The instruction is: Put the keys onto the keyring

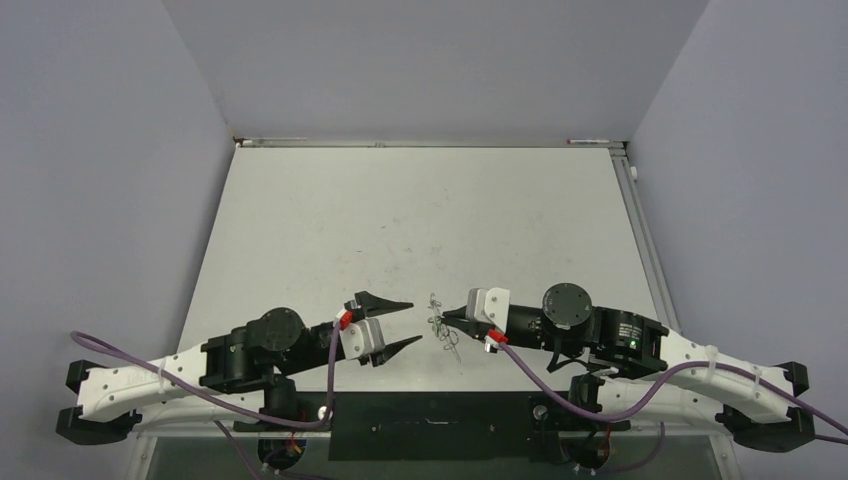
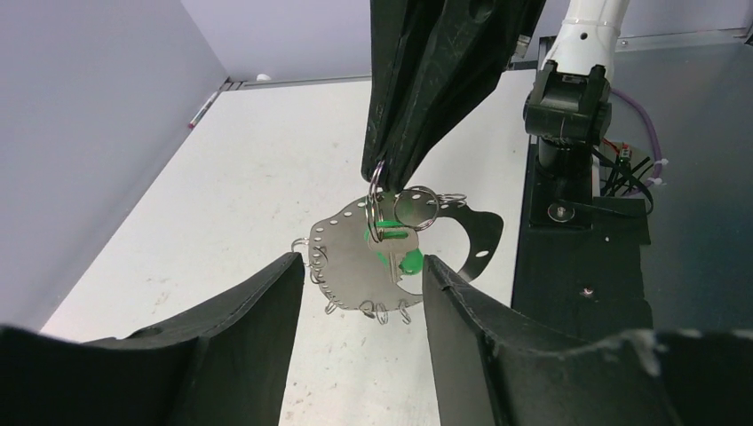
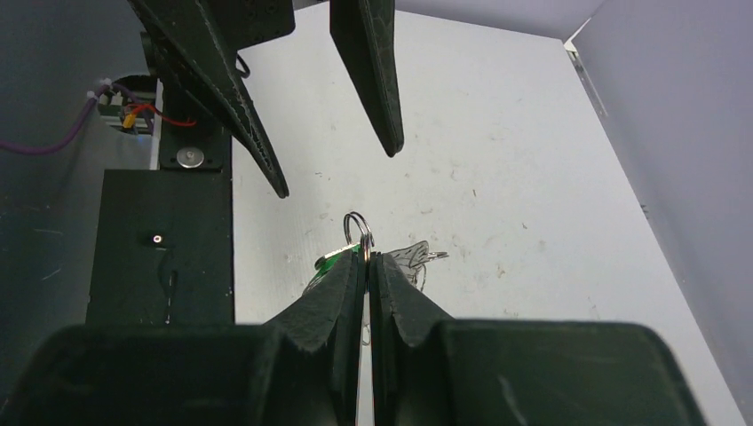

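The keyring point(image 2: 348, 259), a flat grey metal piece with tiny wire loops along its rim, hangs above the table just ahead of my left fingers. My right gripper point(image 3: 366, 257) is shut on a wire loop point(image 3: 358, 226) at the top of it. The green key point(image 2: 410, 261) hangs against the keyring's face from that loop; the right wrist view shows the key point(image 3: 334, 259) only as a sliver beside the left finger. My left gripper point(image 2: 361, 262) is open, both fingertips short of the keyring and not touching it. From above, the keyring point(image 1: 440, 325) hangs edge-on between the left gripper point(image 1: 415, 322) and the right gripper point(image 1: 449, 320).
A black mounting plate point(image 1: 430, 425) runs along the near edge between the arm bases. The right arm's base post point(image 2: 568, 98) stands to the right of the keyring. Grey walls enclose the white table point(image 1: 420, 210) on three sides.
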Tool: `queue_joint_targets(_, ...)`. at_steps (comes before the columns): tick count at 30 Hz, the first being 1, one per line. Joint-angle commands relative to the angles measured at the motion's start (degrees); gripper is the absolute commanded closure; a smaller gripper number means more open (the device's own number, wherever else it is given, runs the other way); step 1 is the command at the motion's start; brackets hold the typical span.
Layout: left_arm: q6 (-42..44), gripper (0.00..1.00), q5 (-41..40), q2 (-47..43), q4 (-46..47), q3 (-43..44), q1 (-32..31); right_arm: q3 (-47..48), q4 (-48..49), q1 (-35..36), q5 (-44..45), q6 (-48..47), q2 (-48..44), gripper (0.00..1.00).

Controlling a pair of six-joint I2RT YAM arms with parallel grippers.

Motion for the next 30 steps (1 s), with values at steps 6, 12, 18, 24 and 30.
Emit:
queue_joint_targets(6,0.2,0.58,-0.4,0.9,11.3,-2.4,0.0,0.0,6.7,0.1,-1.5,0.0,-0.8,0.95)
queue_joint_targets(12,0.5,0.72,-0.5,2.3,12.8,-2.4,0.0,0.1,6.7,0.2,-2.1,0.2,-0.6,0.95)
queue_joint_targets(18,0.9,0.88,-0.2,4.0,13.2,-1.8,0.0,-0.3,8.0,0.1,-2.6,0.3,-0.8,0.95)
queue_joint_targets(24,1.3,1.0,0.1,4.9,12.8,-1.5,0.0,-2.3,12.7,0.1,-0.1,1.0,-2.4,0.95)
queue_joint_targets(30,0.1,1.0,0.0,4.9,16.6,-2.7,0.0,-8.7,25.0,0.2,7.1,3.0,-5.9,0.95)
